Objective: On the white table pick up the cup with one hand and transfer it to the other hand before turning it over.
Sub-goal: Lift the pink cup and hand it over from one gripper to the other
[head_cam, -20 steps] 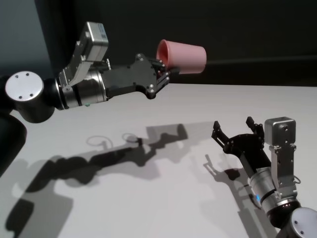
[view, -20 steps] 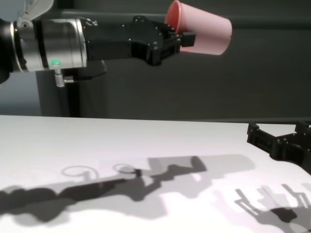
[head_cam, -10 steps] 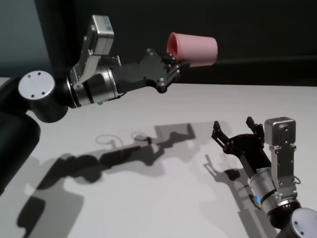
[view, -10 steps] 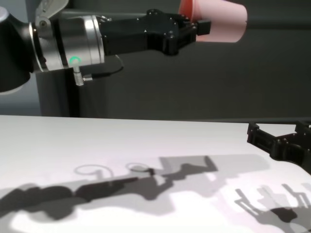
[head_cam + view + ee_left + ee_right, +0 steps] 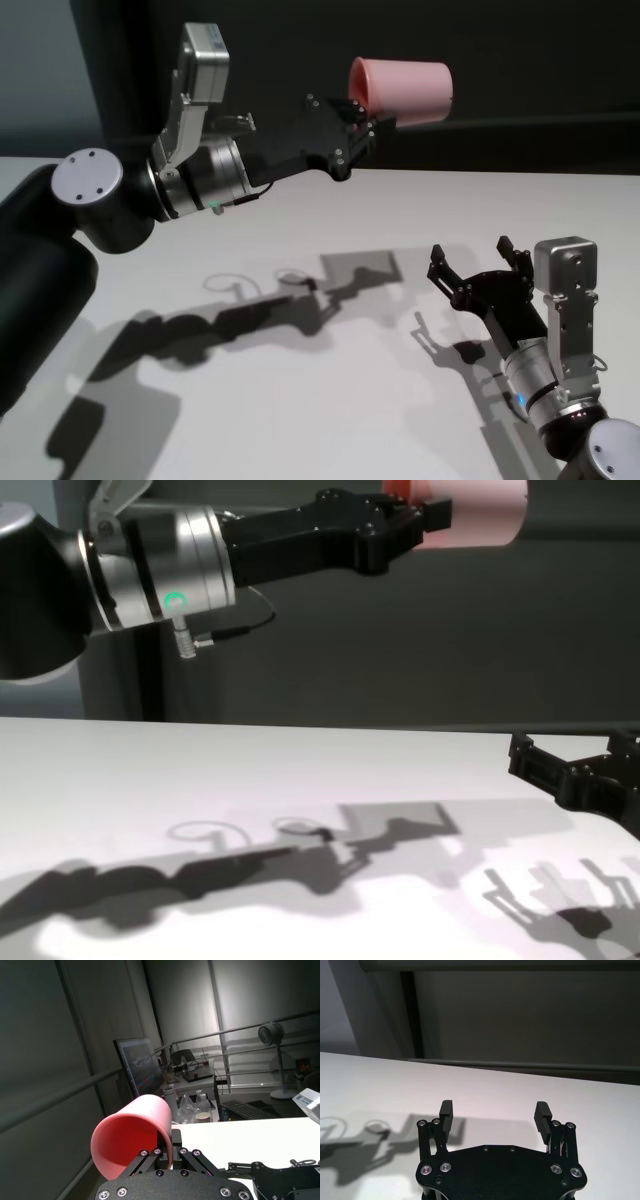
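The salmon-pink cup (image 5: 404,91) lies on its side high above the white table (image 5: 300,400), its rim toward my left arm. My left gripper (image 5: 368,112) is shut on the cup's rim. The cup also shows in the chest view (image 5: 480,510), cut by the top edge, and in the left wrist view (image 5: 134,1132), pinched between the fingers. My right gripper (image 5: 478,265) is open and empty, low over the table at the right, well below the cup. It also shows in the right wrist view (image 5: 495,1112) and the chest view (image 5: 575,760).
The arms' shadows (image 5: 250,310) fall across the table's middle. A dark wall (image 5: 500,60) stands behind the table's far edge.
My left arm has carried the cup higher and to the right. My right arm has not moved.
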Controlling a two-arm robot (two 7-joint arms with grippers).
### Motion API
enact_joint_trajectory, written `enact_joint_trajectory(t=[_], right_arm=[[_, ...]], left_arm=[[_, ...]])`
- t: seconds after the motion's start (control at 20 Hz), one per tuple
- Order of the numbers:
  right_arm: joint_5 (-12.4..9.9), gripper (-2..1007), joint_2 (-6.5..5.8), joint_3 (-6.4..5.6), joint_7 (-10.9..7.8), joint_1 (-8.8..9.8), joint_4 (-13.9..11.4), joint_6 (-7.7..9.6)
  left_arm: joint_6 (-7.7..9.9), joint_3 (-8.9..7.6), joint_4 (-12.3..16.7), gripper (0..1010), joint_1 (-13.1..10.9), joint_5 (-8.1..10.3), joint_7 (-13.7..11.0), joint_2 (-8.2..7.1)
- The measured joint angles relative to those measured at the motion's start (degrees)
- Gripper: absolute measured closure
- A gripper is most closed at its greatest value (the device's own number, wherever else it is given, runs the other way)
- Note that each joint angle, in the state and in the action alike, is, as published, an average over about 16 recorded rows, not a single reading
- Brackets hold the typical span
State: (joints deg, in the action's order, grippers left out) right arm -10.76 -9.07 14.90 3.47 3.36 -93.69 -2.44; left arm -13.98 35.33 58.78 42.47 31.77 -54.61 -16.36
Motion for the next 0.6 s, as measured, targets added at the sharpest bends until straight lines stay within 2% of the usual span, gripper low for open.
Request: enact_joint_trajectory(t=[0.6], right_arm=[[0.0,5,0.0,0.0,0.0,0.0,0.0,0.0]], left_arm=[[0.98,0.27,-0.31,958,-0.39,2.04,0.01,1.4]])
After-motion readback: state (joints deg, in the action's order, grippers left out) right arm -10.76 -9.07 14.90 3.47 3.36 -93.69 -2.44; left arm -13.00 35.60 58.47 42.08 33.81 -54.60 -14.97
